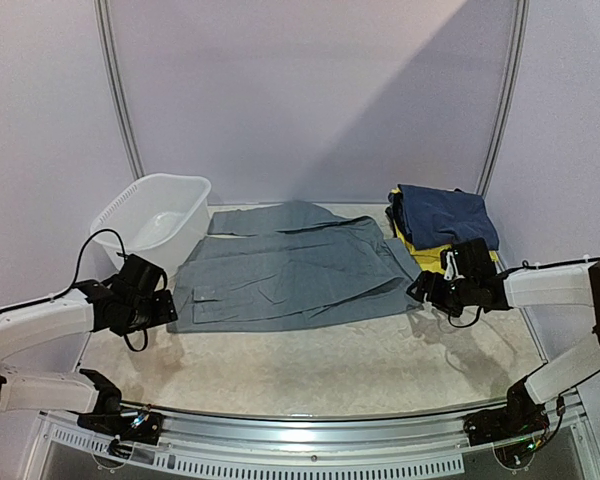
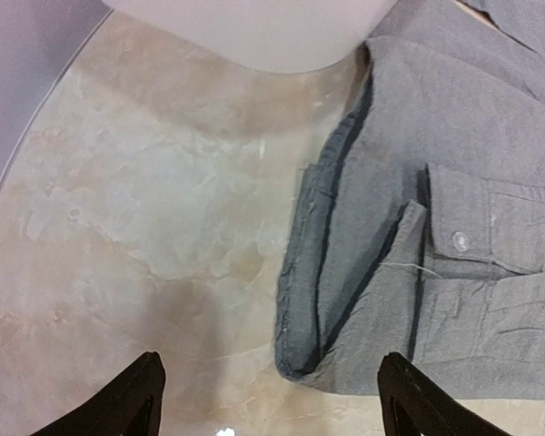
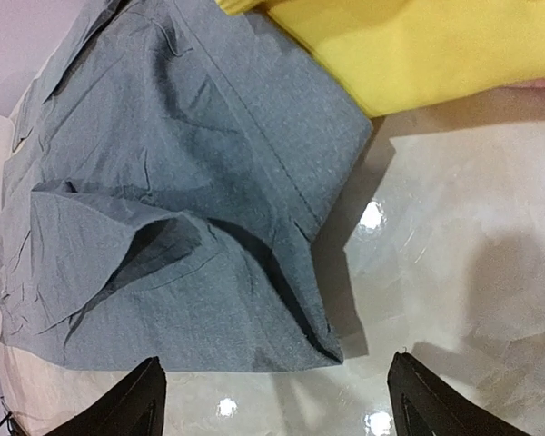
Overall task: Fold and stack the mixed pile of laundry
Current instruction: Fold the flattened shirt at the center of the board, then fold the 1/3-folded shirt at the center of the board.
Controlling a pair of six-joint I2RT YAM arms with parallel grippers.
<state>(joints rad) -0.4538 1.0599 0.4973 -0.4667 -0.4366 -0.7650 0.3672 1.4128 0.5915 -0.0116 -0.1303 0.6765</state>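
Looking down from the overhead camera, I see the large grey shirt (image 1: 290, 265) lying folded and fairly flat across the middle of the table (image 1: 310, 370). My two arms reach in from either side, one at each end of the cloth.

The left gripper (image 1: 166, 305) sits at the left edge of the shirt. In its wrist view, the folded hem and a buttoned pocket flap of the shirt (image 2: 436, 227) fill the right half of the picture. The two dark fingers (image 2: 132, 400) stand far apart at the bottom. One is over bare table and the other over grey cloth, with nothing pinched between them.

The right gripper (image 1: 422, 290) hovers at the right edge of the shirt. Its wrist view shows a rumpled corner of the shirt (image 3: 182, 209), with one fold lifted slightly. The fingers (image 3: 136, 400) are spread wide and hold nothing. The corner of the cloth ends between them, above the fingertips in that picture.

Behind the right gripper, a folded navy garment (image 1: 442, 215) rests on top of a yellow garment (image 1: 430, 258), just beside the far right end of the shirt. A white plastic basin (image 1: 150, 215) stands at the back left, close to the shirt.
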